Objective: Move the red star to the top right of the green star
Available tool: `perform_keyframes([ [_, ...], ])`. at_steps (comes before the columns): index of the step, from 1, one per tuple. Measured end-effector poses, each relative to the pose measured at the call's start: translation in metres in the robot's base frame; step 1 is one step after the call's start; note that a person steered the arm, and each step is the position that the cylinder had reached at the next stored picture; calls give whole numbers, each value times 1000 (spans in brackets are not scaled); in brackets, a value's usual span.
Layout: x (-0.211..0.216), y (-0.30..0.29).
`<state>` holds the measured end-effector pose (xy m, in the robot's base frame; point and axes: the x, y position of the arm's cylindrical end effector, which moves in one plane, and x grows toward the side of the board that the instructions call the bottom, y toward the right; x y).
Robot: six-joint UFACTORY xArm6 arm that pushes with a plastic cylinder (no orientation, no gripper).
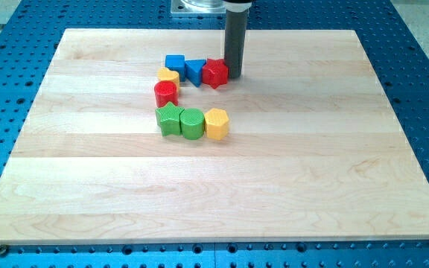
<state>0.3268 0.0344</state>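
My tip (236, 76), the lower end of a straight dark rod with no jaws to stand apart or together, sits touching or just beside the red star-shaped block (215, 73) on its view-right side, with the blue triangular block (195, 70) and blue cube (174, 63) in a row beyond it toward the view's left. I judge the task barely begun: the red star lies well toward the view's top from the green star-shaped block (170, 120) on the pale wooden surface (311, 164), and has yet to be brought down to that star's top right, above the green cylinder (192, 123) and yellow block (217, 123). No brand, label or writing can be read anywhere.
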Motion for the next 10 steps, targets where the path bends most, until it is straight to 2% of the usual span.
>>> perform_keyframes([
  [1,-16,-1],
  [2,-58,-1],
  [3,-59,-15],
  [4,-44,-24],
  [5,38,-24],
  [6,64,-10],
  [8,72,15],
  [9,83,9],
  [10,63,-22],
])
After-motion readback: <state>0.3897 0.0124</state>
